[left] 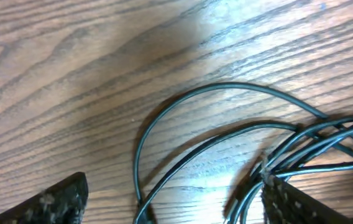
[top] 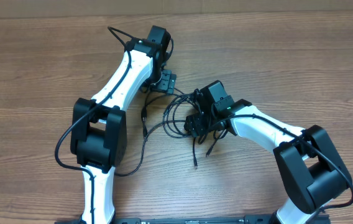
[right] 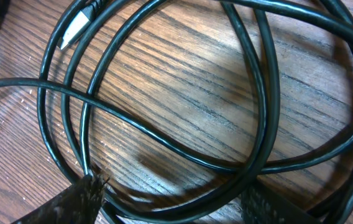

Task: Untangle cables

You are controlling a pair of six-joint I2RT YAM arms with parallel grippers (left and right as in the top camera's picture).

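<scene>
Jaws open on both: left gripper (top: 166,81) beside, right gripper (top: 196,124) straddling thin black looped cables (top: 174,113) on wood-grain table (top: 40,62).

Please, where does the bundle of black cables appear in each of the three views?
Overhead: the cables lie at the centre.
Left wrist: the cables loop through the right half.
Right wrist: the cables fill the frame.
Shared landmark: the wooden table under them.
</scene>
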